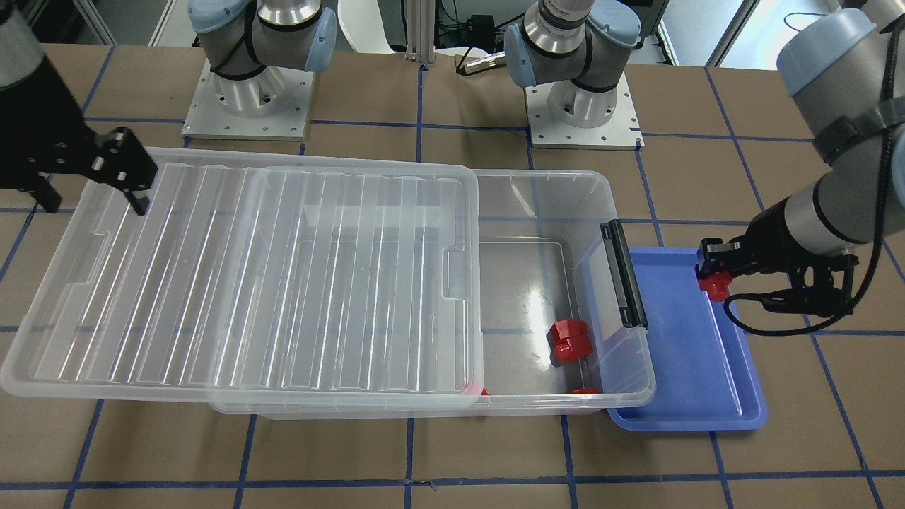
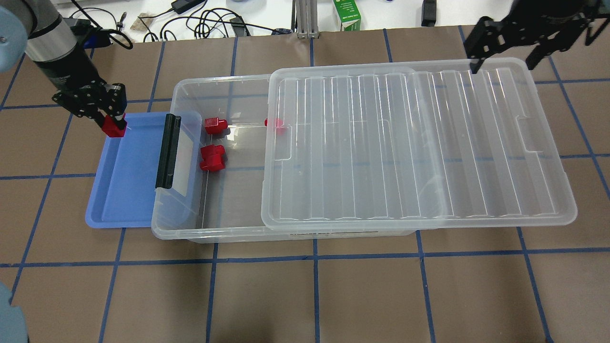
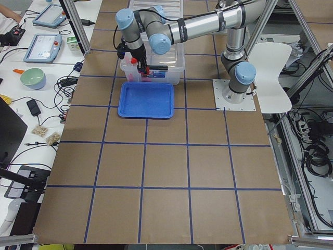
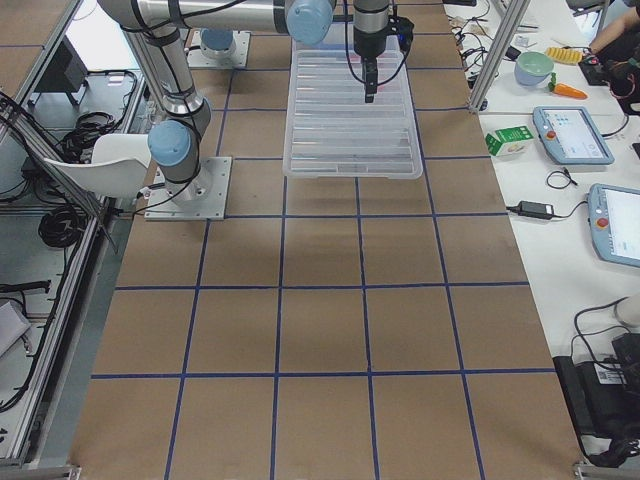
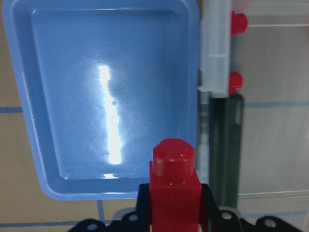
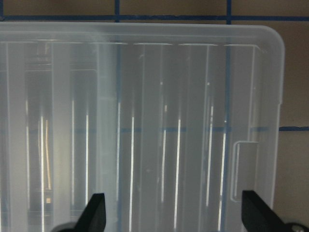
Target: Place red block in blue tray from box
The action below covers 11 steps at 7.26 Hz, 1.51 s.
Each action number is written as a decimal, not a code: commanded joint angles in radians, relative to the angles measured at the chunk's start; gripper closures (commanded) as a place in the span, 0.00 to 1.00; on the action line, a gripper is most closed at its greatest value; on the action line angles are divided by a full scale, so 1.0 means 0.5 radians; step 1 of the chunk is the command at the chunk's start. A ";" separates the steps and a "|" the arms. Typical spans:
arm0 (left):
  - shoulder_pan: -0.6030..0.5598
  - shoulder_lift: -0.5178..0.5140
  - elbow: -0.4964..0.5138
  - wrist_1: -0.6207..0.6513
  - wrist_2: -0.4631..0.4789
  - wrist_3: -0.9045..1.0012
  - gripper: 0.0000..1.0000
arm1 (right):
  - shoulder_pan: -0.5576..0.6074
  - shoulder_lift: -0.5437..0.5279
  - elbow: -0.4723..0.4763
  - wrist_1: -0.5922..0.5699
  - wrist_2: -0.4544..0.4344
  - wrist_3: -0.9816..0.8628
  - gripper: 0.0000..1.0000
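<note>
My left gripper (image 2: 112,123) is shut on the red block (image 2: 114,127), holding it high above the blue tray (image 2: 124,190), over its far outer corner. In the left wrist view the red block (image 5: 174,179) sits between the fingers, stub forward, above the tray (image 5: 72,96). The front view shows the block (image 1: 714,283) over the tray's (image 1: 693,367) rim. The box (image 2: 190,231) stands beside the tray, its lid (image 2: 405,143) slid aside. My right gripper (image 2: 503,59) is open and empty above the lid's far corner, as the right wrist view (image 6: 176,215) shows.
The box's open end holds a chunkier red double-lobed piece (image 2: 212,158), a small red piece (image 2: 215,125) and another red piece (image 2: 275,124) half under the lid. The black clip handle (image 2: 167,150) overhangs the tray's inner edge. Cables and a green carton (image 2: 347,14) lie beyond the table.
</note>
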 commanded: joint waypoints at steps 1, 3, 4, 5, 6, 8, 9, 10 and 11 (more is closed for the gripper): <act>0.060 -0.109 -0.014 0.060 0.018 0.145 1.00 | -0.392 0.007 0.006 -0.020 0.005 -0.517 0.00; 0.060 -0.226 -0.148 0.311 0.015 0.127 1.00 | -0.669 0.068 0.034 -0.023 0.017 -0.800 0.00; 0.060 -0.278 -0.240 0.455 0.015 0.127 1.00 | -0.673 0.144 0.073 -0.048 0.014 -0.804 0.00; 0.060 -0.296 -0.323 0.536 0.012 0.133 1.00 | -0.683 0.242 0.113 -0.176 0.008 -0.816 0.00; 0.060 -0.312 -0.379 0.603 0.009 0.133 1.00 | -0.692 0.313 0.162 -0.213 0.008 -0.811 0.00; 0.060 -0.394 -0.404 0.656 0.009 0.136 1.00 | -0.686 0.342 0.266 -0.302 0.011 -0.789 0.00; 0.060 -0.416 -0.401 0.656 0.009 0.142 1.00 | -0.683 0.332 0.310 -0.312 0.017 -0.759 0.00; 0.060 -0.428 -0.404 0.656 0.015 0.139 0.95 | -0.671 0.329 0.349 -0.348 0.014 -0.731 0.00; 0.060 -0.438 -0.407 0.653 0.015 0.133 0.93 | -0.670 0.329 0.392 -0.361 0.014 -0.731 0.00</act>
